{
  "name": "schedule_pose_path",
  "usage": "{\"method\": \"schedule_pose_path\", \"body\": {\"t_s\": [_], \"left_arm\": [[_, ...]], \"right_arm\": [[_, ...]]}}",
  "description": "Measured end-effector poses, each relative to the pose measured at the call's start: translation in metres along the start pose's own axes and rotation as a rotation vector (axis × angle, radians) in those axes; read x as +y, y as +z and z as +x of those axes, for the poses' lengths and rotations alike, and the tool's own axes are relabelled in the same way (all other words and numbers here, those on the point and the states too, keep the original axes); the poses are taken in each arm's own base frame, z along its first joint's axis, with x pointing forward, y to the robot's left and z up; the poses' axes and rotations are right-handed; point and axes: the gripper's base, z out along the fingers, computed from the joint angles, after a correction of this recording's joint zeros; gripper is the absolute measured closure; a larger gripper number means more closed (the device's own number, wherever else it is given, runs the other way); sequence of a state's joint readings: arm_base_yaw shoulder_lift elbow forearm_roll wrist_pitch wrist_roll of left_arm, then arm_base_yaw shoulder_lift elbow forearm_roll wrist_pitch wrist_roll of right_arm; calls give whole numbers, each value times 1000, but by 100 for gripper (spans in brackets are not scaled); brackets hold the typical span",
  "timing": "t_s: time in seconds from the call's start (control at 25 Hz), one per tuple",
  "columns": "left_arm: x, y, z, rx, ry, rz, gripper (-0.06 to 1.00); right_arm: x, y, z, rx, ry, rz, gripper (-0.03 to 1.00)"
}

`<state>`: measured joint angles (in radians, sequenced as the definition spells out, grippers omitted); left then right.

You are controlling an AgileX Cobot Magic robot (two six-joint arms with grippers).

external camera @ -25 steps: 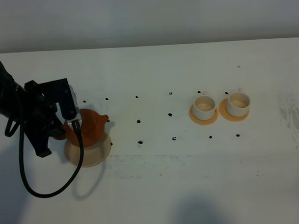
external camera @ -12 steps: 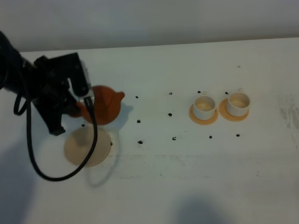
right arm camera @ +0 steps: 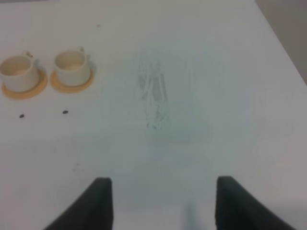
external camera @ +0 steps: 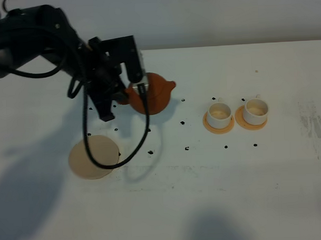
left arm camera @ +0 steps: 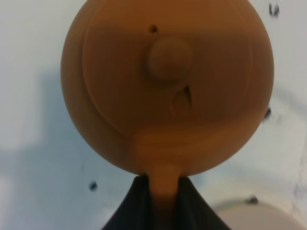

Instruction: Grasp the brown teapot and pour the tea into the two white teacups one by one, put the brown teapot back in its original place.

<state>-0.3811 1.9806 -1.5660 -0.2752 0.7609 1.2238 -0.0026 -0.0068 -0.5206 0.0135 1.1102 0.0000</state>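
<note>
The brown teapot (external camera: 153,94) hangs upright in the air, spout toward the cups, with my left gripper (external camera: 132,89) shut on its straight side handle. Seen from the left wrist, the teapot (left arm camera: 168,86) fills the view, lid knob on top, and the gripper (left arm camera: 164,201) pinches the handle between dark fingers. Two white teacups (external camera: 219,112) (external camera: 255,111) stand side by side on orange-tan saucers to the right; they also show as teacups (right arm camera: 18,69) (right arm camera: 71,63) in the right wrist view. The beige coaster (external camera: 94,156) lies bare at lower left. My right gripper (right arm camera: 158,201) is open over the table.
Small black dots (external camera: 149,130) mark the white table (external camera: 168,204) in a grid. A scuffed grey patch (external camera: 313,126) lies near the right edge. A black cable (external camera: 119,158) loops down from the left arm over the coaster's edge.
The left arm lifted the teapot off the beige coaster and carried it up and to the right, toward the teacups. The coaster is now uncovered.
</note>
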Motion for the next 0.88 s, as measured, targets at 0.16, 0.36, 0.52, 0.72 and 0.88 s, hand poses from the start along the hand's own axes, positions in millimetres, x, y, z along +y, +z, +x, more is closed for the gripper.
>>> {"method": "schedule_pose_path", "body": {"t_s": [0.16,0.36,0.52,0.72,0.88], "left_arm": [[3,12,-24,-18,42,6,86],[7,27,-36,8,92,0,86],[5,43,-34,49,111,16,86],[2,55,-39,48,133,1,86],[2,57,-44,29,141,-27,86]], "right_arm": [[0,0,0,0,0,0,51],[0,0,0,0,0,0,51],[0,0,0,0,0,0,51],[0,0,0,0,0,0,51],[0,0,0,0,0,0,51]]}}
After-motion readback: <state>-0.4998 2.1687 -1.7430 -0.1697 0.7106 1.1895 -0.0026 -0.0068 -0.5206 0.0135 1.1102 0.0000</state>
